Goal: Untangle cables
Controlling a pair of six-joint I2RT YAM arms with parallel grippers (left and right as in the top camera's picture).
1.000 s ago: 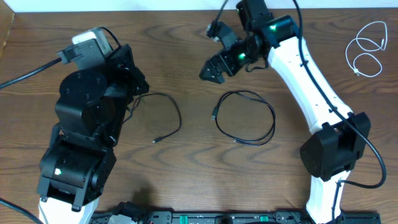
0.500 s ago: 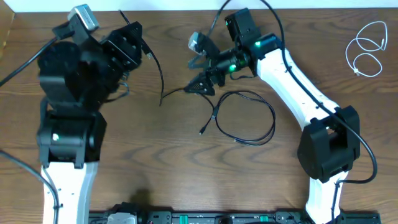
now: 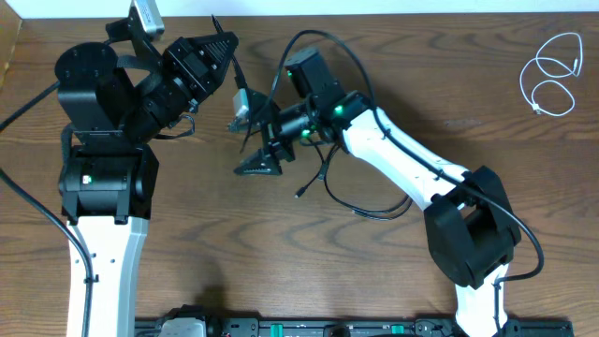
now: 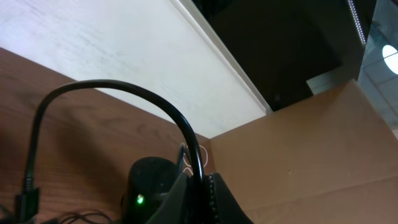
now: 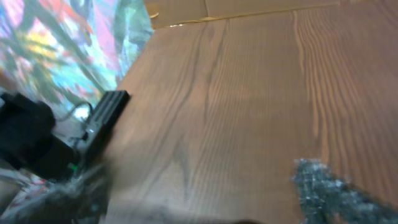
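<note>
1. Left tool [image 3: 221, 49] is up high, clenched on the black cable [image 4: 124, 89] arcing ahead of it.
2. Right tool [image 3: 256, 166], released, has swung in near it, likely readying a second grasp to pull the strands apart.

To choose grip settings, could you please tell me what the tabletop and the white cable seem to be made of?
Tabletop: wood or wood-look laminate, matte brown with visible grain lines.
White cable: probably a plastic-sheathed cord, smooth, lying in loose, soft coils.
</note>
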